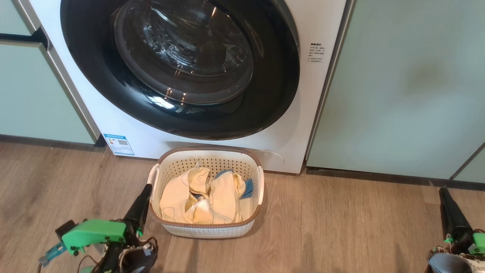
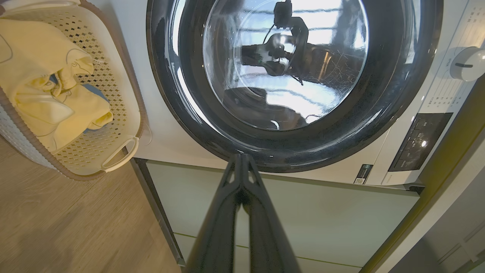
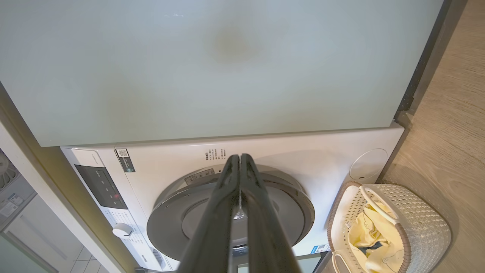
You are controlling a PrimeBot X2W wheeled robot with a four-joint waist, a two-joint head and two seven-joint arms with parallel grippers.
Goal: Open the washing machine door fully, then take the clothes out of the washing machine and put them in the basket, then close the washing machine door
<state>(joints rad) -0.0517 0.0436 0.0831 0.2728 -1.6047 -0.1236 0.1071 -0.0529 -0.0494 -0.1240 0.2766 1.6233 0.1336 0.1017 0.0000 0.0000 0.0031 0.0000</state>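
Head view: door (image 1: 182, 64) closed, top cut off; clothes (image 1: 204, 201) in basket (image 1: 208, 229); left pincer (image 1: 147, 187) and right pincer (image 1: 442, 190) together, empty.

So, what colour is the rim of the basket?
Brown; the head view shows the basket rim best.

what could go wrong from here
1. The left hand, shut, sits right beside the left handle of the basket; a careless swing of that arm could nudge or tip it.
2. The washing machine door looks closed, but whether it latched cannot be told; it might swing open over the basket just below.
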